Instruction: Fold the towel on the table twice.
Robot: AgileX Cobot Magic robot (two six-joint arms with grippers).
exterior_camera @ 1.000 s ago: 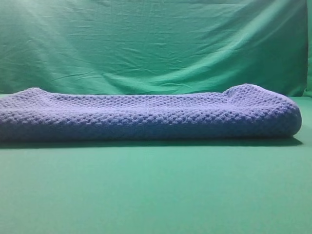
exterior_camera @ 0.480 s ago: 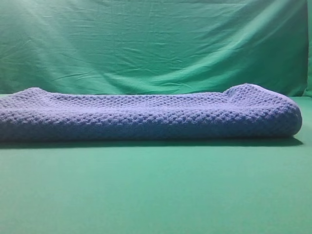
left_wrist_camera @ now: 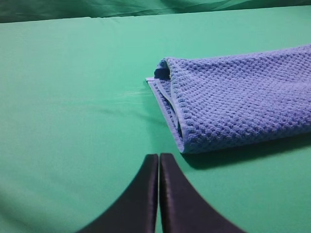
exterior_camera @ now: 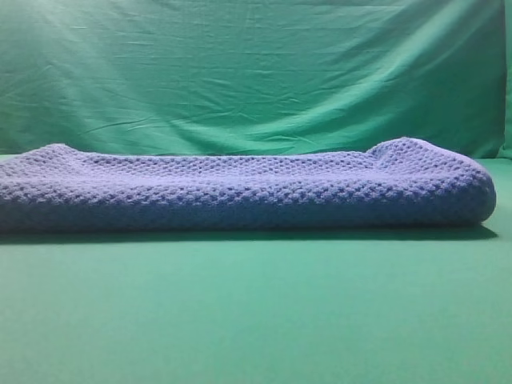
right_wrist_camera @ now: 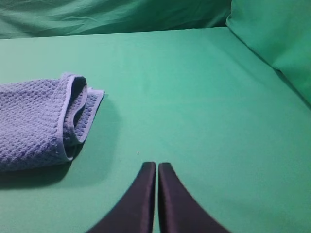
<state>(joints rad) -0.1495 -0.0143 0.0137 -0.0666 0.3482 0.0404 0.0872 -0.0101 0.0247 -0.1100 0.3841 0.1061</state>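
The blue-grey waffle-knit towel (exterior_camera: pixel 240 192) lies folded in a long thick roll across the green table (exterior_camera: pixel 256 312), spanning nearly the whole exterior view. Its left end (left_wrist_camera: pixel 233 104) shows layered edges in the left wrist view, and its right end (right_wrist_camera: pixel 43 121) shows an open fold in the right wrist view. My left gripper (left_wrist_camera: pixel 159 158) is shut and empty, hovering over bare table just short of the towel's left end. Over the table to the right of the towel's right end, my right gripper (right_wrist_camera: pixel 156 166) is shut and holds nothing. Neither gripper appears in the exterior view.
A wrinkled green backdrop curtain (exterior_camera: pixel 256 72) hangs behind the table. In the right wrist view the curtain (right_wrist_camera: pixel 277 39) bulges in at the far right.
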